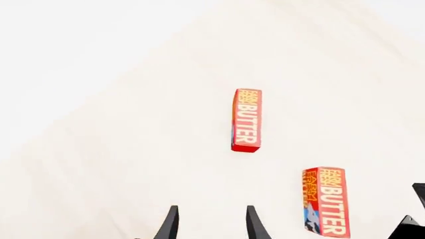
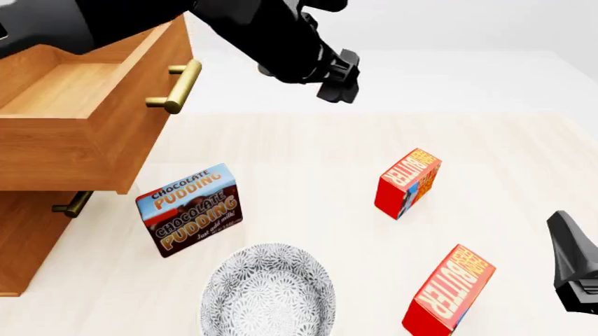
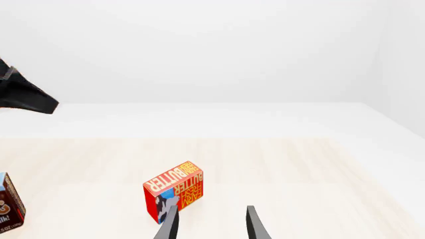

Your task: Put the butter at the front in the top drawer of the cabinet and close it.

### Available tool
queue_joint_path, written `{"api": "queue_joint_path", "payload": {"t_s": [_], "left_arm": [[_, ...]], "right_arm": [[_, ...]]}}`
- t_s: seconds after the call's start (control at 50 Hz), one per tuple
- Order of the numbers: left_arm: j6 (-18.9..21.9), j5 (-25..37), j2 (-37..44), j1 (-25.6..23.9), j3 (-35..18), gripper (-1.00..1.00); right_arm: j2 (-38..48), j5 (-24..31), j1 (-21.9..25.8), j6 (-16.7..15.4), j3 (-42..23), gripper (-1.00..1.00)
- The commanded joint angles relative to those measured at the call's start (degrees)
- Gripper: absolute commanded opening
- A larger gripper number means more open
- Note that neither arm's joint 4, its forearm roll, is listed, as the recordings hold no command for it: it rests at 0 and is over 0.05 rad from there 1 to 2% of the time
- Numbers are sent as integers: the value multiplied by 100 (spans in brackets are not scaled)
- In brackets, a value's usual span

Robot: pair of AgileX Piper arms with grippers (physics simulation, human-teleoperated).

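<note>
Now the butter (image 2: pixel 408 182) lies on the table (image 2: pixel 280 147), right of the middle, and a blue patch shows on its near side; nothing is holding it; it lies well apart from the cabinet (image 2: pixel 24 245), which stands at the far left. A second butter box (image 2: pixel 449 290) lies nearer and a bit more to the right; no blue shows on it in the front view; the two boxes are near each other but do not touch.

The top drawer (image 2: pixel 84 133) is pulled out and open; its inside looks bare wood; its brass handle (image 2: pixel 178 87) sticks out to the right. Below it the handle of the lower drawer (image 2: pixel 73 203) peeks out; that drawer is pushed in.

A chocolate pudding box (image 2: pixel 192 208) sits tilted just right of the cabinet; a gray patterned bowl (image 2: pixel 266 290) sits nearer, close beside the pudding box.

The left gripper (image 2: pixel 338 78) hangs in the air above the far part of the table, right of the open drawer; its jaws are apart and hold nothing, as the left wrist view shows. The right gripper (image 2: pixel 572 266) is at the near right edge, just right of the second butter box; in the right wrist view its fingers (image 3: pixel 169 224) are apart and hold nothing, and the butter lies just past them.
</note>
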Motion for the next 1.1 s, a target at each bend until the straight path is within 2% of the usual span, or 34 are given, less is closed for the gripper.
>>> {"api": "queue_joint_path", "payload": {"t_s": [0.02,0.76,1.1], "left_arm": [[-111,-228,409,-110,-140,100],[-494,-498,1436,-451,-727,100],[-625,-384,1956,-487,-1242,100]], "right_arm": [[1,-8,2,-6,7,100],[1,-8,1,-7,7,100],[1,-8,1,-5,7,100]]}}
